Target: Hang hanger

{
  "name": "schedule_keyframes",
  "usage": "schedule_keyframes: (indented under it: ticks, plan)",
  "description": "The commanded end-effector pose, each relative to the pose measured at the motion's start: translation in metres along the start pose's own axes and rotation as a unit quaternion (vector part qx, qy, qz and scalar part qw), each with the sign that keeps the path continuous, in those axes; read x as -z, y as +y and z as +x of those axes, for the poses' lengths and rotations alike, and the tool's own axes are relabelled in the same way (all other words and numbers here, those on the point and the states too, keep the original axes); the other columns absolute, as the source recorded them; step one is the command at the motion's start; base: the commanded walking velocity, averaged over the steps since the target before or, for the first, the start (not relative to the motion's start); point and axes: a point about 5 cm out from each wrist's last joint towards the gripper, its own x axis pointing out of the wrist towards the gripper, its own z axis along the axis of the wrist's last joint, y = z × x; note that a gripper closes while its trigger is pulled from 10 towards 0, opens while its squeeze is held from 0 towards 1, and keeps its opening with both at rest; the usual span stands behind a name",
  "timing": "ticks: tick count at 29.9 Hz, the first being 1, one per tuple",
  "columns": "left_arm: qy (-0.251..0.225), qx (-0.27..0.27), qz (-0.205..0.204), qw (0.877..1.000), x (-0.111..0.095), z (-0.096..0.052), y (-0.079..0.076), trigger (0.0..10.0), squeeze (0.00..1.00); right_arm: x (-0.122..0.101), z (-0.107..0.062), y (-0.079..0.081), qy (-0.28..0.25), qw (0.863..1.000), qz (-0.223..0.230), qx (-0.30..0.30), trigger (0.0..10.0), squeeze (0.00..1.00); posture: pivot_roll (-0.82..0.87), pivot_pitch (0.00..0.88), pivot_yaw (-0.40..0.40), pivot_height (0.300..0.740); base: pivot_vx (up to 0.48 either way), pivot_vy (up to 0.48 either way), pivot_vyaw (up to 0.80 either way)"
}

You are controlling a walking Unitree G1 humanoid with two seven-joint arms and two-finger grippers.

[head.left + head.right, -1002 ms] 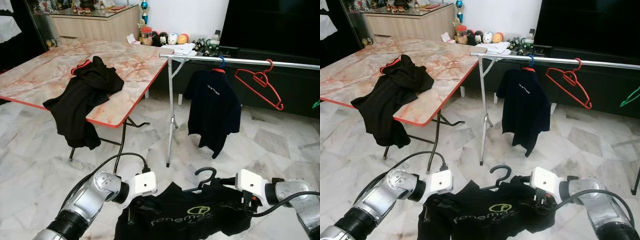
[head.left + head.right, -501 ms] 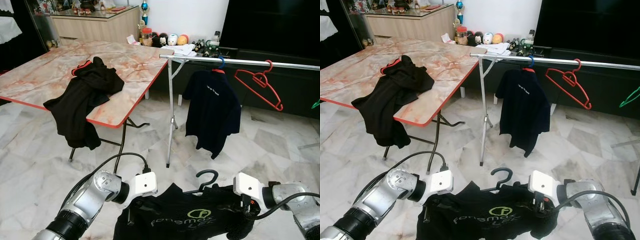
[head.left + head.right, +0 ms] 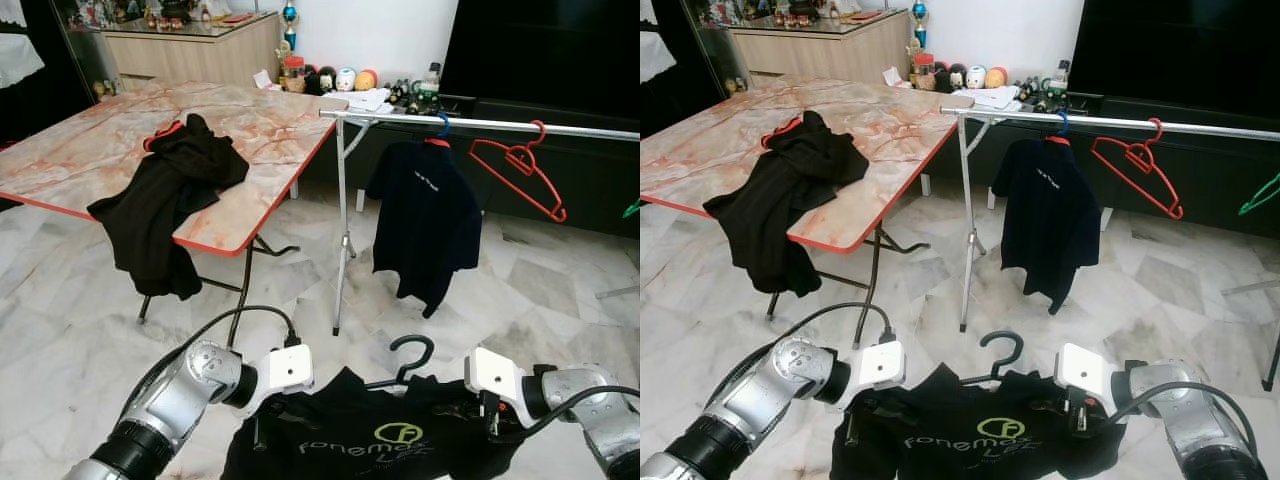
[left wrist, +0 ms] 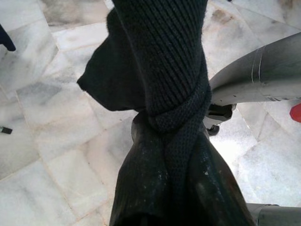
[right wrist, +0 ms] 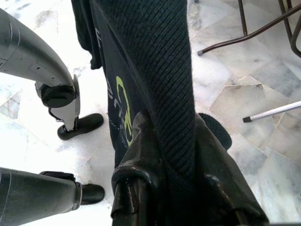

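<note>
Gripping black shirt [image 3: 385,440] on black hanger [image 3: 408,358] low over floor: left gripper [image 4: 164,155] and right gripper [image 5: 169,155] both clamping knit fabric | wrist views showing pinched cloth, robot's feet | hanging on rail [image 3: 500,123]: one navy shirt [image 3: 425,225], one red hanger [image 3: 520,165] | lying on table [image 3: 260,140]: one black garment [image 3: 165,200]

Black shirt [image 3: 370,430] cut off at frame bottom, hanger [image 3: 405,362] body hidden inside it, shirt's chest print readable

You are in a home living room: marble floor [image 3: 80,330], folding table [image 3: 250,130], clothes rail [image 3: 480,123], sideboard [image 3: 190,50] with trinkets far off.
</note>
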Motion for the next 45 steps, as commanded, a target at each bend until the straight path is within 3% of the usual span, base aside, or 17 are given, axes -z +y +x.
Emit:
schedule_keyframes:
  ticks: [1,2,3,4,5,6,7,8,20,21,22,38,42,45]
  plan:
    - [-0.012,-0.002,0.019,1.000,-0.008,-0.001,0.001,1.6,0.00,0.000,0.002,0.000,-0.001,1.000,-0.001,0.008,0.0,0.00,-0.06,0.003,0.033,0.740,0.000,0.000,0.00]
    - [-0.011,-0.003,0.020,1.000,-0.008,-0.002,0.001,1.6,0.00,0.000,0.002,0.000,-0.001,1.000,-0.001,0.008,0.0,0.00,-0.06,0.003,0.033,0.740,0.000,0.000,0.00]
    - [-0.009,-0.006,0.020,1.000,-0.006,-0.002,0.001,4.9,0.00,0.001,0.003,0.001,-0.001,1.000,0.001,0.009,0.0,0.00,-0.06,0.003,0.033,0.740,0.000,0.000,0.00]
    - [-0.008,-0.007,0.020,1.000,-0.006,-0.002,0.001,5.8,0.00,0.001,0.003,0.001,-0.002,1.000,0.002,0.009,0.0,0.00,-0.06,0.011,0.034,0.740,0.000,0.000,0.00]
    - [-0.008,-0.007,0.020,1.000,-0.006,-0.003,0.001,5.8,0.00,0.001,0.003,0.001,-0.003,1.000,0.002,0.009,0.0,0.00,-0.06,0.012,0.035,0.740,0.000,0.000,0.00]
    - [-0.006,-0.007,0.019,1.000,-0.005,-0.003,0.001,8.7,0.00,0.001,0.003,0.001,-0.004,1.000,0.003,0.009,0.0,0.00,-0.06,0.012,0.035,0.740,0.000,0.000,0.00]
    - [-0.006,-0.008,0.019,1.000,-0.004,-0.003,0.001,8.7,0.00,0.001,0.003,0.001,-0.004,1.000,0.003,0.010,0.0,0.00,-0.06,0.012,0.035,0.740,0.000,0.000,0.00]
    - [-0.003,-0.010,0.021,1.000,-0.004,-0.003,0.001,10.0,0.00,0.001,0.002,0.001,-0.004,1.000,0.003,0.010,0.0,0.00,-0.06,0.015,0.036,0.740,0.000,0.000,0.00]
    - [-0.003,-0.021,0.025,0.999,-0.004,-0.005,0.005,10.0,0.00,0.006,-0.001,0.003,0.006,1.000,0.004,0.007,0.0,0.00,-0.06,0.020,0.037,0.740,0.000,0.000,0.00]
    - [-0.006,-0.015,0.021,1.000,-0.003,-0.006,0.004,10.0,0.42,0.007,-0.001,0.004,0.009,1.000,0.004,0.005,0.0,0.00,-0.06,0.020,0.037,0.740,0.000,0.000,0.00]
    - [-0.012,-0.008,0.015,1.000,-0.004,-0.007,0.003,10.0,1.00,0.009,-0.002,0.006,0.010,1.000,0.004,0.002,0.0,0.00,-0.06,0.022,0.037,0.740,0.000,0.000,0.00]
    - [-0.011,-0.020,0.016,1.000,-0.002,-0.016,0.007,10.0,1.00,0.026,-0.009,0.011,0.043,0.998,0.018,0.038,0.0,0.00,-0.06,0.025,0.038,0.740,0.000,0.000,0.00]
    - [-0.027,-0.099,0.003,0.995,0.001,-0.021,0.022,10.0,1.00,0.028,-0.019,0.014,0.041,0.998,0.019,0.044,0.0,0.00,-0.06,0.032,0.041,0.740,0.000,0.000,0.00]
    - [-0.039,-0.124,-0.011,0.991,0.005,-0.019,0.025,10.0,1.00,0.026,-0.025,0.015,0.029,0.998,0.019,0.052,0.0,0.00,-0.07,0.032,0.041,0.740,0.000,0.000,0.00]
